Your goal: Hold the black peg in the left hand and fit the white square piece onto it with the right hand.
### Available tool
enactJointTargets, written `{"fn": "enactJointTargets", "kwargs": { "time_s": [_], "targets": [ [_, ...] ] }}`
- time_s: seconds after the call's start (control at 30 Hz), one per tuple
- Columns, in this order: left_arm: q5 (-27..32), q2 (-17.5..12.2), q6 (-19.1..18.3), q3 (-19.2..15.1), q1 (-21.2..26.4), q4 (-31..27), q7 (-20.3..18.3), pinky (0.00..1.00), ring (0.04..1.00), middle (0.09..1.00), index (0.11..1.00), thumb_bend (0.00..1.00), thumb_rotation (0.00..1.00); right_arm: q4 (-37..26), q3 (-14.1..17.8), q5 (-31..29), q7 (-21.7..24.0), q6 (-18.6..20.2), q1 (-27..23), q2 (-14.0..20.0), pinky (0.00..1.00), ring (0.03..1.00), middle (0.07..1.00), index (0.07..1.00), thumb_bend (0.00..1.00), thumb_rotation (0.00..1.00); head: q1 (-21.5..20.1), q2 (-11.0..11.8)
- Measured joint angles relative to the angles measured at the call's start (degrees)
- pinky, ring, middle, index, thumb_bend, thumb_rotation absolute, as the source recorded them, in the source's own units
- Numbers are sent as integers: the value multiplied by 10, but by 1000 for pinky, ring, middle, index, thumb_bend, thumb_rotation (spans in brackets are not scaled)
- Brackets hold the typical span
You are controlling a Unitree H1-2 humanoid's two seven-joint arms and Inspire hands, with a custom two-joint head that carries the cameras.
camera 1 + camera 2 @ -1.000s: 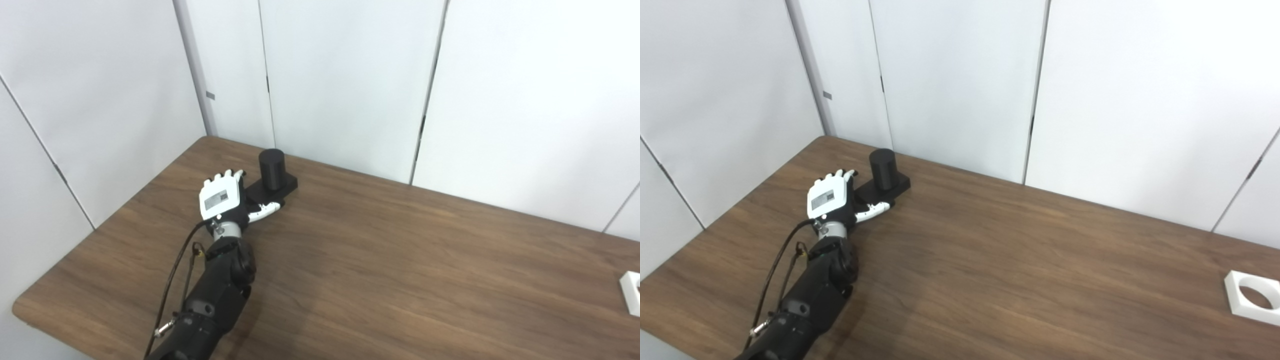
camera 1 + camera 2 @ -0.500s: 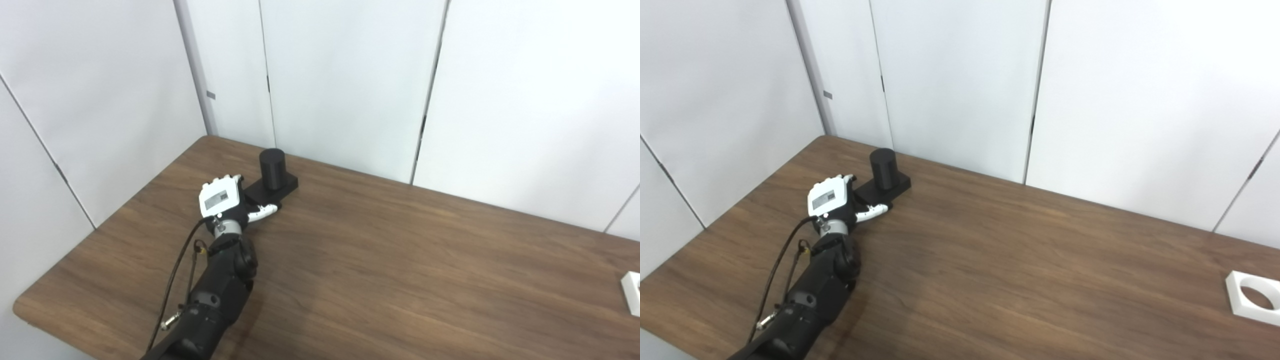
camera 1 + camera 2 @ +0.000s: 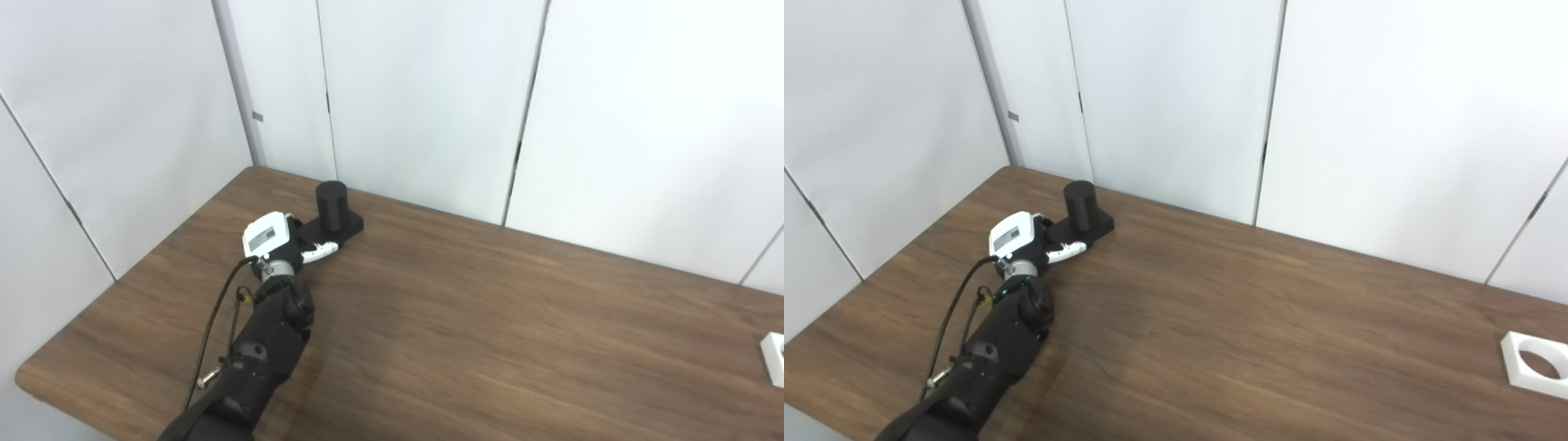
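I see my left hand (image 3: 272,236) at the near-left corner of the peg's (image 3: 331,206) square black base, far left on the worktop (image 3: 465,331). The back of the hand faces the cameras and tips forward, so the fingers are curled down out of sight on the far side; only the white thumb (image 3: 321,249) shows, lying along the near edge of the base and touching it or nearly so. I cannot tell from these views whether the fingers have closed on the base or merely rest against it. The peg stands upright on its base, close to the white wall panels (image 3: 422,98) at the back.

The white piece (image 3: 1536,364), a square with a round hole, lies flat near the right edge of the worktop, well apart from the peg; the left eye view catches only its corner. My right hand is not in view.

Compared with a second ago, the hand has pitched forward: then its fingertips showed above the white back plate, spread beside the base; now they are hidden behind it. The thumb has drawn in closer to the base. The peg has shifted very slightly left, if at all. The white piece has not moved.
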State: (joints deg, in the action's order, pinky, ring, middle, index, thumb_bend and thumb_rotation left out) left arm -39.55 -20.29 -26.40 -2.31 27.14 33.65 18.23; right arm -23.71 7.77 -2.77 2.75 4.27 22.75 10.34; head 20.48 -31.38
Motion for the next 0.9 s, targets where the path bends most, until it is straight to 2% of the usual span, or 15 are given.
{"fn": "enactJointTargets", "kwargs": {
  "time_s": [0.27,0.37,0.4,0.43,0.57,0.67,0.77,0.9],
  "targets": [
    [27,-3,7,11,1,3,24,953,896,818,618,825,387,-1,-2,4,0,0,0,0,985,907,857,894,699,1000,-3,0],
    [39,-3,20,12,0,3,37,936,883,797,575,807,271,-1,-3,12,-1,0,0,-1,976,902,852,888,697,1000,-4,0],
    [43,-3,26,12,0,3,43,940,875,781,515,617,135,-1,-4,13,-1,-1,0,-1,958,896,847,884,690,1000,-5,0],
    [49,-3,37,11,0,3,50,940,869,767,493,555,84,-1,-4,14,-1,-1,0,-1,939,891,844,883,685,1000,-7,-1],
    [70,-3,93,9,-2,19,85,932,858,742,481,526,51,-1,-6,20,-1,-3,1,-3,910,884,843,880,694,1000,-12,-2],
    [76,-3,111,10,-6,21,91,912,839,721,480,522,45,-1,-7,25,-2,-4,1,-3,932,885,840,879,695,1000,-14,-3],
    [86,-3,132,12,-16,16,92,891,835,718,481,521,45,-2,-10,34,-3,-5,1,-5,885,871,831,872,695,1000,-19,-4],
    [91,-1,155,20,-54,-26,89,836,827,732,483,521,45,-4,-11,47,-11,-3,-1,-10,888,869,828,871,692,1000,-25,-6]
  ]
}}
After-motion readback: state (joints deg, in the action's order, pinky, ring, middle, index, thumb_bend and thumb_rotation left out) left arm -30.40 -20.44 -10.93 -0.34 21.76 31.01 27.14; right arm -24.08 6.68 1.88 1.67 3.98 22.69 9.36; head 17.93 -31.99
